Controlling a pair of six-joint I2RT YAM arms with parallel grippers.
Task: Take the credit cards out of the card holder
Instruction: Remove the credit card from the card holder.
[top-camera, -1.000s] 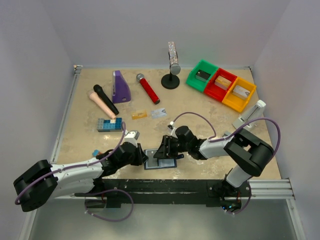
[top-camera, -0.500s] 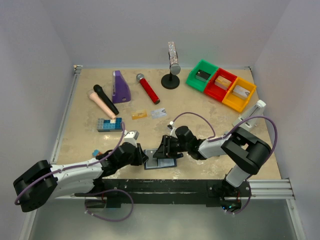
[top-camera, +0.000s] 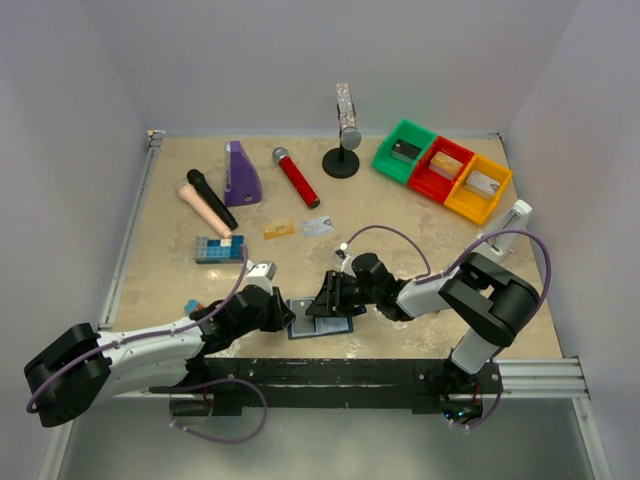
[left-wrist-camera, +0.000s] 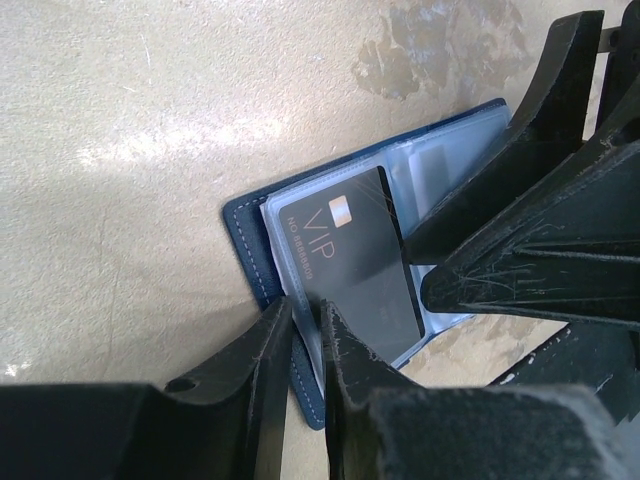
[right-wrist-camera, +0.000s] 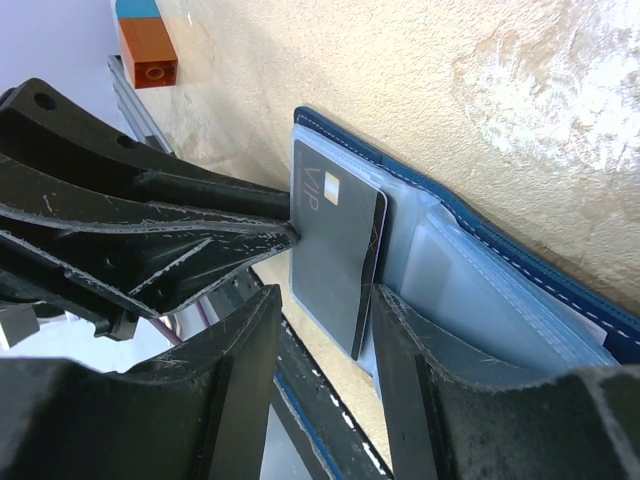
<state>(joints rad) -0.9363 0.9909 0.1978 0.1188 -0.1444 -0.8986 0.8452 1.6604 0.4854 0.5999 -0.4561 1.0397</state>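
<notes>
**Open card holder pinned at the table's near edge, black card between the right fingers**

The card holder (top-camera: 322, 323) lies opened flat on the mottled beige table (top-camera: 420, 225), close to the near edge and between the two arms. Its outer cover is dark navy with pale stitching along the border. Inside are clear, slightly glossy blue-grey plastic sleeves.

A matte black card (left-wrist-camera: 350, 260), thin and round-cornered, sits inside one of the sleeves, with one edge sticking out. It carries pale "VIP" lettering and a small light square.

The left gripper (left-wrist-camera: 305, 312) is nearly closed, its scuffed black fingers nipping the navy cover and sleeve edge at the holder's left side.

The right gripper (right-wrist-camera: 326, 296) comes in from the opposite side with its fingers partly open. A corner of the black card sits between its scratched fingers; whether they actually pinch it cannot be told.

Farther back on the table, well apart from the holder, an orange-gold card (top-camera: 279, 230) and a silvery card (top-camera: 317, 226) lie flat, near each other.
</notes>
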